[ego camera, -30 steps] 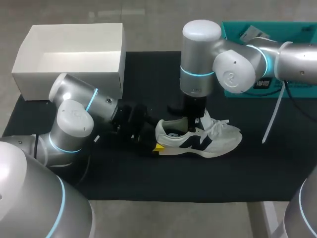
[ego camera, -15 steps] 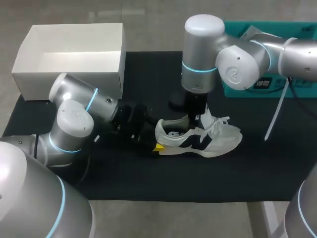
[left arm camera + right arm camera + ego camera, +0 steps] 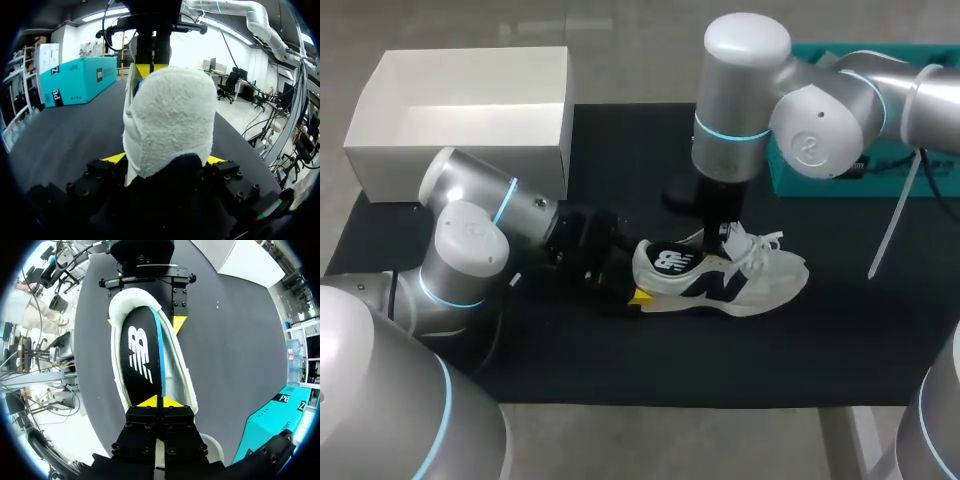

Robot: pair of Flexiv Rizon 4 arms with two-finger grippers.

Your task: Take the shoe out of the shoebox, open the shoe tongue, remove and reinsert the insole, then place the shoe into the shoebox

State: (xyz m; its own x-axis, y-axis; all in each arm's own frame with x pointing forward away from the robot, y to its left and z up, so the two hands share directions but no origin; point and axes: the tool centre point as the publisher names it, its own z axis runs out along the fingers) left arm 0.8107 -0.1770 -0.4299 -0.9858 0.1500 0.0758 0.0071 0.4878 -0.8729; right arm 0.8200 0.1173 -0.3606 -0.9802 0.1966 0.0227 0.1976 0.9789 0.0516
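A white sneaker (image 3: 750, 280) lies on its sole on the black mat, toe to the right. My left gripper (image 3: 630, 290) has its jaws wide around the heel (image 3: 167, 115), one yellow fingertip (image 3: 179, 322) pressed against each side. My right gripper (image 3: 160, 401) hangs straight down over the shoe's opening, shut on the middle part of the black insole (image 3: 140, 360) with a white logo and blue edge. The insole (image 3: 670, 262) is tilted up out of the shoe, its heel end still inside. The white shoebox (image 3: 460, 110) stands open at the back left.
A teal box (image 3: 800, 180) sits at the back right behind my right arm. A white strap (image 3: 895, 225) dangles from that arm over the mat's right side. The black mat (image 3: 620, 360) covers the table in front of the shoe.
My right arm has risen, drawing the insole up so that its logo face now shows above the shoe. The left arm and the shoe have stayed put.
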